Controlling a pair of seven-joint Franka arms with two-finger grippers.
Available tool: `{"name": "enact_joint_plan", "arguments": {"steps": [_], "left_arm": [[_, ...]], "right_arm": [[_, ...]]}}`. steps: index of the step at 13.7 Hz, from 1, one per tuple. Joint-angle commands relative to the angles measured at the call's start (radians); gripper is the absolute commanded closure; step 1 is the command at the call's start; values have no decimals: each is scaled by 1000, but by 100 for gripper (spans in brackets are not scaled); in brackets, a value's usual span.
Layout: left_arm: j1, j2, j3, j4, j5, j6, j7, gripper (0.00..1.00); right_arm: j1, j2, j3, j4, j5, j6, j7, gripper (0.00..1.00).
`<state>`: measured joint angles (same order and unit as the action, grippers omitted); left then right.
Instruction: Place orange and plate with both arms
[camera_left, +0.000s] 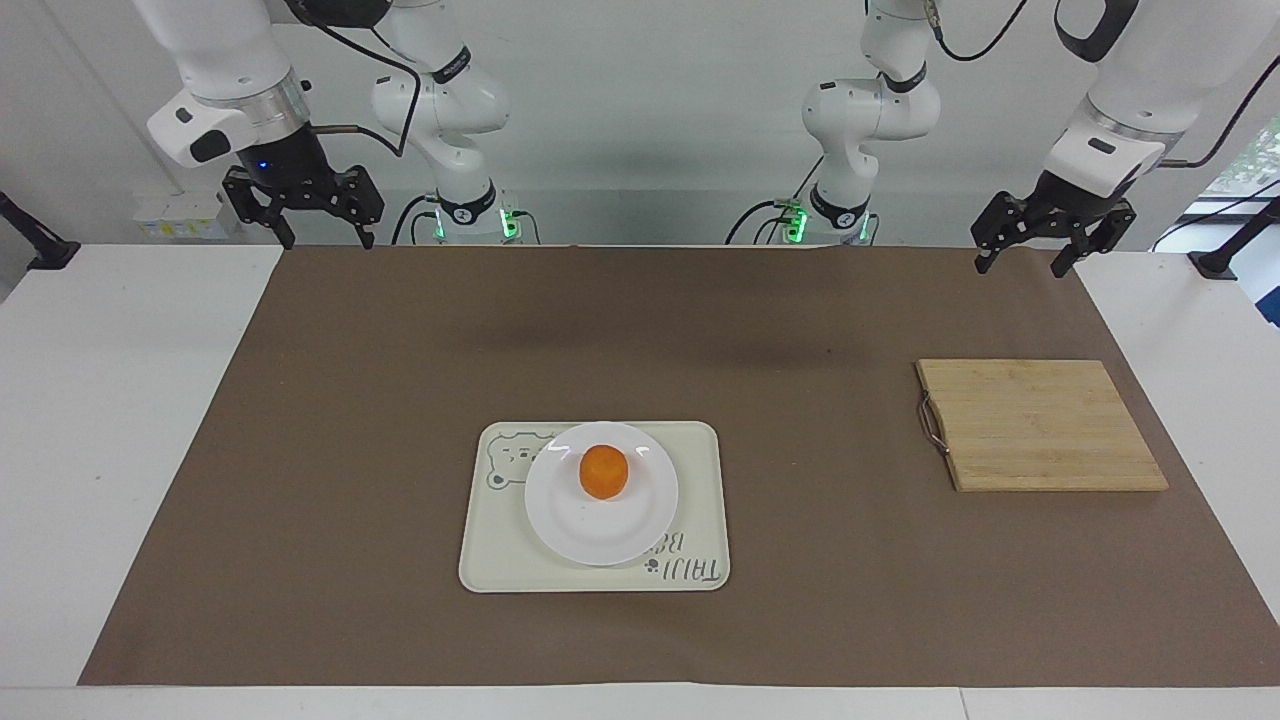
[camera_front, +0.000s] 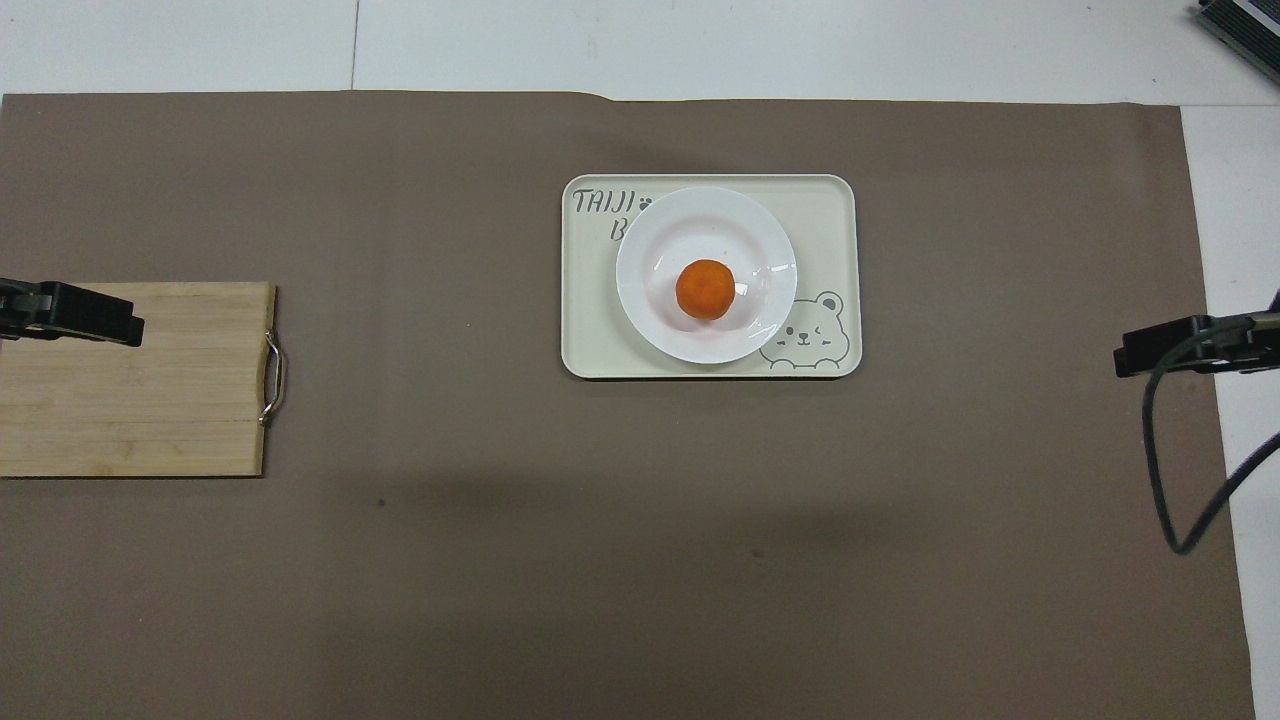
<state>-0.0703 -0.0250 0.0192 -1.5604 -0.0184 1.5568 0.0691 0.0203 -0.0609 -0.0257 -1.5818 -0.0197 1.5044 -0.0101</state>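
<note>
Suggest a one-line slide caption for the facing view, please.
Orange on white plate on bear tray; both open grippers, left and right, raised.

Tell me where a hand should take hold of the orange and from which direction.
Grip the orange across its widest middle, coming straight down from above. It sits alone in the dished centre of the plate, so its rounded sides are free while the rim would likely hinder a low sideways approach. Both hands, left hand and right hand, are open.
</note>
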Motion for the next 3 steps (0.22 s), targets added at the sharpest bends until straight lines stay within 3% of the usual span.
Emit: {"name": "enact_joint_plan", "arguments": {"steps": [1, 3], "left_arm": [[9, 4, -7, 22, 8, -24, -5, 0], [9, 4, -7, 22, 8, -24, -5, 0]], "right_arm": [[-10, -4, 3, 6, -22, -18, -14, 0], [-11, -4, 1, 6, -22, -16, -16, 0]]}}
